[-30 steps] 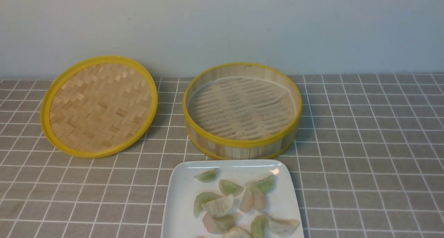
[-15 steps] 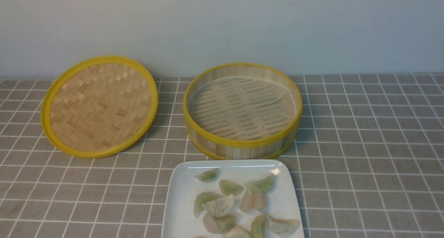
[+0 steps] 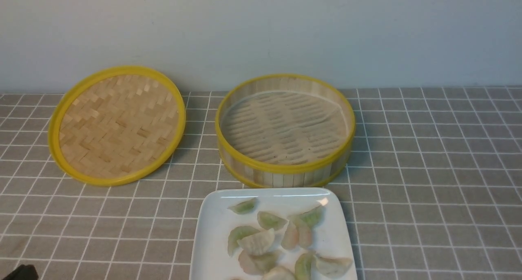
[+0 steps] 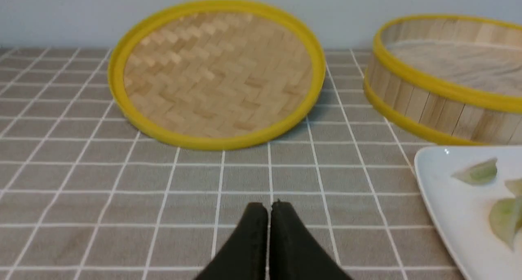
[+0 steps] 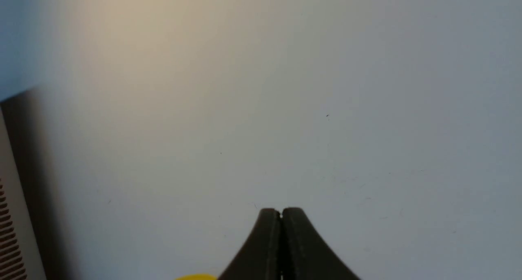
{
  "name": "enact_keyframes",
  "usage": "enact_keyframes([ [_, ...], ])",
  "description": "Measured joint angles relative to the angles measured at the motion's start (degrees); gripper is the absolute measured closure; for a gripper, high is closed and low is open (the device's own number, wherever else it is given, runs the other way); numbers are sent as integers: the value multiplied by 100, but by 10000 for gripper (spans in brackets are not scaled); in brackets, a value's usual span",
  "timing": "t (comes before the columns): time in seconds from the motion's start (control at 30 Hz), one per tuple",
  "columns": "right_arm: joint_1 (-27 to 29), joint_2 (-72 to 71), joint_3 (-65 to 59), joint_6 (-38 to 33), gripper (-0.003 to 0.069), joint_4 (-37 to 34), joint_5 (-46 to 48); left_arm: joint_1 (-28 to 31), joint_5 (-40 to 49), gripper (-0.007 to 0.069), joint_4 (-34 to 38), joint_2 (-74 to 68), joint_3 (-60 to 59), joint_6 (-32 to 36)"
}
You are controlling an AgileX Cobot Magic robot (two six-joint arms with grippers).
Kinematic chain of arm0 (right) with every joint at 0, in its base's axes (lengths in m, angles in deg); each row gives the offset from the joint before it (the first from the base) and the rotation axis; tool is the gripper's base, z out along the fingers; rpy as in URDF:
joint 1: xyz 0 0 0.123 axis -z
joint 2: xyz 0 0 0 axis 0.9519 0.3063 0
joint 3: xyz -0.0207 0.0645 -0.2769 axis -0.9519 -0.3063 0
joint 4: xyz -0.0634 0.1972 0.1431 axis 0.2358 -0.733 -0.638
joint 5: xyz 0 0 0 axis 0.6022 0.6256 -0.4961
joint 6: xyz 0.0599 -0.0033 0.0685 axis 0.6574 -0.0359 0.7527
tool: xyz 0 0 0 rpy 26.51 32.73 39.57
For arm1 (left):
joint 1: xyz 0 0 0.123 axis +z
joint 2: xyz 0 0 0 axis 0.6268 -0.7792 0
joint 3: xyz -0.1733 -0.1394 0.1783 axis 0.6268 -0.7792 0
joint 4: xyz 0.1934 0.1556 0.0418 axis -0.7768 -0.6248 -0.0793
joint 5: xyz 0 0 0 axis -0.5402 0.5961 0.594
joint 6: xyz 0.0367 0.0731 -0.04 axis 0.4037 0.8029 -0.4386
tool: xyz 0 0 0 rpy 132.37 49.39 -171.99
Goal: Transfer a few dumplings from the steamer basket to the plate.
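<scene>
A: Where is the left gripper [image 4: 269, 208]?
B: Low over the counter [image 4: 81, 178], closed and empty. The lid [image 4: 216, 74] lies ahead of it, and the plate [image 4: 444, 198] with the dumplings [image 3: 269, 239] is to its right.
A: And the steamer basket [image 3: 285, 170]?
B: Beyond the plate, without dumplings. The right gripper [image 5: 280, 214] is closed too, facing a wall [image 5: 285, 88].

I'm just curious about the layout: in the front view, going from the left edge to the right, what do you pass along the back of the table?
Woven lid → steamer basket. The plate of dumplings sits nearer, in front of the basket.
</scene>
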Motion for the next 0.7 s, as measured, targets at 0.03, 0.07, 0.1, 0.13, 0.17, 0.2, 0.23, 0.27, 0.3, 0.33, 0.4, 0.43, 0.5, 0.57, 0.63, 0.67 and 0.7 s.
enact_keyframes([
  [0.03, 0, 0, 0, 0, 672, 0, 0, 0, 90, 629, -12, 0, -13, 0],
  [0.07, 0, 0, 0, 0, 672, 0, 0, 0, 188, 629, -37, 0, -16, 0],
  [0.1, 0, 0, 0, 0, 672, 0, 0, 0, 232, 629, -37, 0, -16, 0],
  [0.13, 0, 0, 0, 0, 673, 0, 0, 0, 308, 629, -84, 0, -16, 0],
  [0.17, 0, 0, 0, 0, 673, 0, 0, 0, 309, 629, -108, 0, -16, 0],
  [0.2, 0, 0, 0, 0, 673, 0, 0, 0, 309, 629, -107, 0, -16, 0],
  [0.23, 0, 0, 0, 0, 673, 0, 0, 0, 315, 629, -123, 0, -16, 0],
  [0.27, 0, 0, 0, 0, 673, 0, 0, 0, 315, 629, -130, 0, -16, 0],
  [0.3, 0, 0, 0, 0, 673, 0, 0, 0, 321, 629, -130, 0, -16, 0],
  [0.33, 0, 0, 0, 0, 673, 0, 0, 0, 321, 629, -135, 0, -16, 0],
  [0.4, 0, 0, 0, 0, 673, 0, 0, 0, 321, 629, -137, 0, -16, 0],
  [0.43, 0, 0, 0, 0, 673, 0, 0, 0, 325, 629, -142, 0, -16, 0],
  [0.5, 0, 0, 0, 0, 673, 0, 0, 0, 325, 629, -142, 0, -16, 0],
  [0.57, 0, 0, 0, 0, 673, 0, 0, 0, 325, 629, -142, 0, -16, 0],
  [0.63, 0, 0, 0, 0, 673, 0, 0, 0, 325, 629, -142, 0, -16, 0],
  [0.67, 0, 0, 0, 0, 673, 0, 0, 0, 325, 629, -142, 0, -16, 0],
  [0.7, 0, 0, 0, 0, 673, 0, 0, 0, 325, 629, -142, 0, -16, 0],
])
